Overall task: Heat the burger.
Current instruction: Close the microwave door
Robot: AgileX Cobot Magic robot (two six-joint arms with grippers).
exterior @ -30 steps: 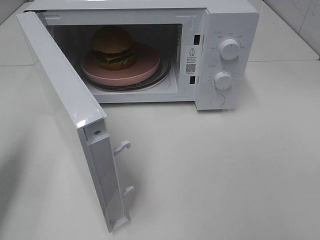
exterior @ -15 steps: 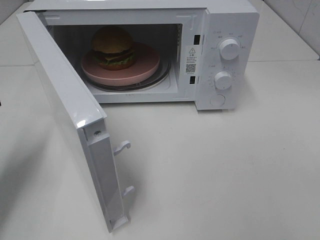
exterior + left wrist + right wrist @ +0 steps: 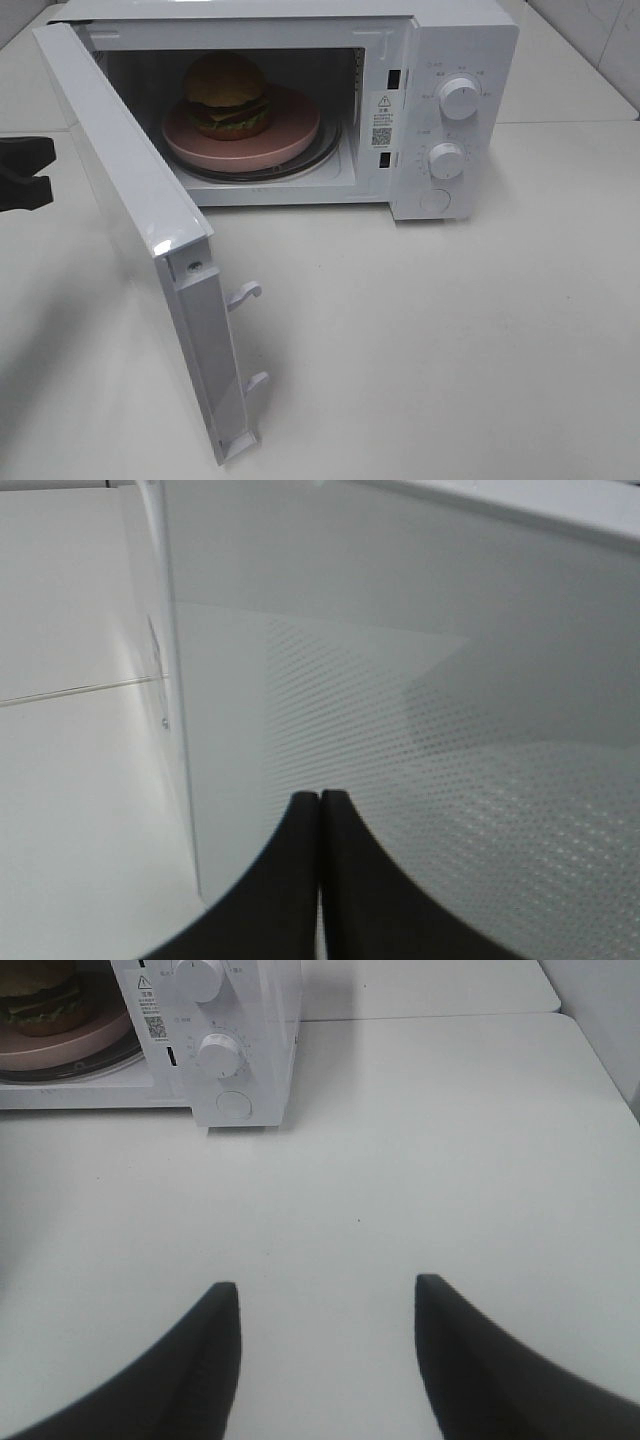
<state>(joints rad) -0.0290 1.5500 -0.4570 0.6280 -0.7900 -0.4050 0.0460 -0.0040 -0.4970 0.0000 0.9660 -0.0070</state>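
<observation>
The burger point(image 3: 225, 95) sits on a pink plate point(image 3: 295, 132) inside the white microwave point(image 3: 465, 60), whose door point(image 3: 130, 190) swings wide open to the left. My left gripper point(image 3: 45, 172) shows as a black shape at the left edge, behind the door's outer face. In its wrist view the left gripper point(image 3: 320, 805) is shut on nothing, with the door panel point(image 3: 420, 740) close in front. My right gripper point(image 3: 328, 1295) is open over bare table, in front of the microwave's right side. The burger point(image 3: 40, 995) shows in that view's corner.
Two dials point(image 3: 459, 97) point(image 3: 446, 160) and a round button point(image 3: 435, 200) sit on the microwave's control panel. Two latch hooks point(image 3: 245, 293) stick out of the door's edge. The white table point(image 3: 450, 340) spreads wide in front and to the right.
My left gripper has come into the exterior view from the left edge, toward the door's outer side. The burger, plate and door have not moved.
</observation>
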